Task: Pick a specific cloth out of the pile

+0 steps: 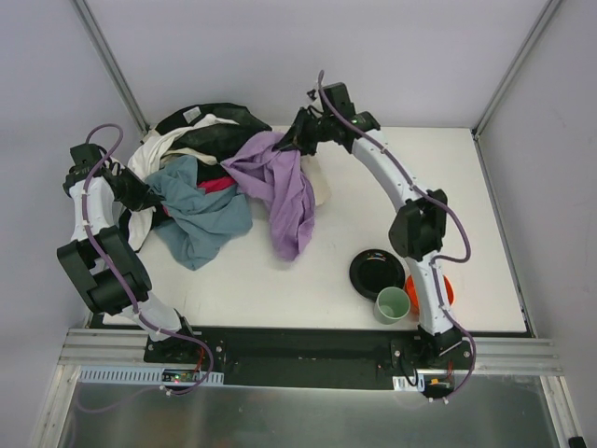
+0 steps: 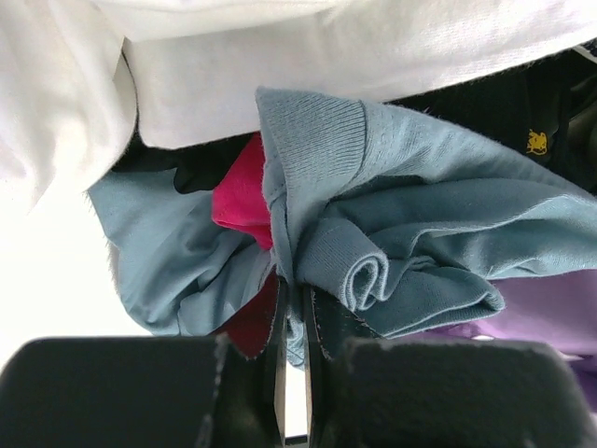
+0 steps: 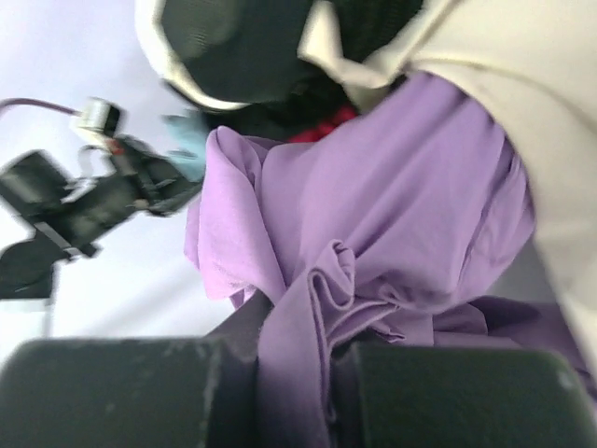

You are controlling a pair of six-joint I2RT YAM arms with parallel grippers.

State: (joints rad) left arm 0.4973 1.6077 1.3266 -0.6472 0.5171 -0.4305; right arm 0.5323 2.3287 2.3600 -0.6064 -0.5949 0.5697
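1. The pick is partly made. The right hand (image 3: 294, 369) is closed on a bunched fold of the cloth (image 1: 284, 191), with lavender fabric squeezed between its fingers.
2. The cloth is not yet clear. Its upper end lies against the right side of the pile (image 1: 201, 140), and the rest trails down onto the table (image 1: 448, 187) toward the arms.
3. The left hand (image 2: 294, 313) is nearly shut, pinching a fold of the blue-grey cloth (image 1: 201, 219) at the pile's left. I'd guess it is there to hold the heap back.
4. What's left, as I judge it, is to draw the lavender piece fully away from the heap.
5. Count:
   - one lavender cloth
   - one blue-grey cloth
   - one pink-red piece
   - one beige piece
   - white and black garments, too tangled to number
   - one black plate (image 1: 376, 273)
   - one green cup (image 1: 393, 304)
   - one orange item half hidden behind the right arm
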